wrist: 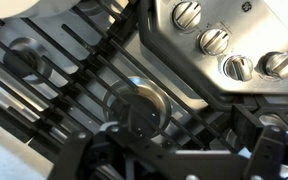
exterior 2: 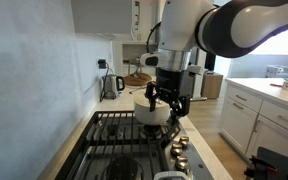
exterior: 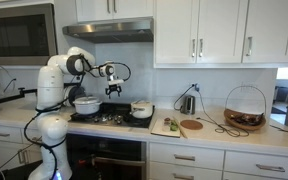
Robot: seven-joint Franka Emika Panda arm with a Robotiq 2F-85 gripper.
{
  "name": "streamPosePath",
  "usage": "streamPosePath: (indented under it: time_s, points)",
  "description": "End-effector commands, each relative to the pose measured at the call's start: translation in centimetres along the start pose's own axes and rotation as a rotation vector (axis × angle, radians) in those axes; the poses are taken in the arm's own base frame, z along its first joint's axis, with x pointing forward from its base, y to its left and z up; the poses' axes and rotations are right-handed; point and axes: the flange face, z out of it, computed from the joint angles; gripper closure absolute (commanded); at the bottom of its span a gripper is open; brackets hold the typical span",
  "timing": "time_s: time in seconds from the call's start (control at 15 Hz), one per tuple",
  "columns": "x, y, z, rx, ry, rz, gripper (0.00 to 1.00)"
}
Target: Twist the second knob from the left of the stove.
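The black gas stove (exterior: 109, 119) with dark grates stands under my arm; it also shows in an exterior view (exterior 2: 114, 140). Its steel knobs sit in a row along the front edge (exterior 2: 178, 147). In the wrist view several of them show at the upper right, among them one (wrist: 215, 40) and its neighbour (wrist: 238, 67). My gripper (exterior: 114, 91) hangs open and empty above the grates, apart from the knobs (exterior 2: 166, 101). In the wrist view its dark fingers (wrist: 174, 160) frame a round burner (wrist: 139, 108) below.
A white pot (exterior: 86, 104) and a second pot (exterior: 141, 109) stand on the stove; one shows behind the gripper (exterior 2: 152, 116). A cutting board (exterior: 168, 126), a kettle (exterior: 187, 103) and a wire basket (exterior: 245, 108) stand on the counter. The steel hood (exterior: 109, 30) is overhead.
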Motion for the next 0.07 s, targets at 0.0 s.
streamPosePath:
  time_s: [0.0]
  points:
    - [0.09,0.06,-0.08,0.001,-0.001,0.000,0.00]
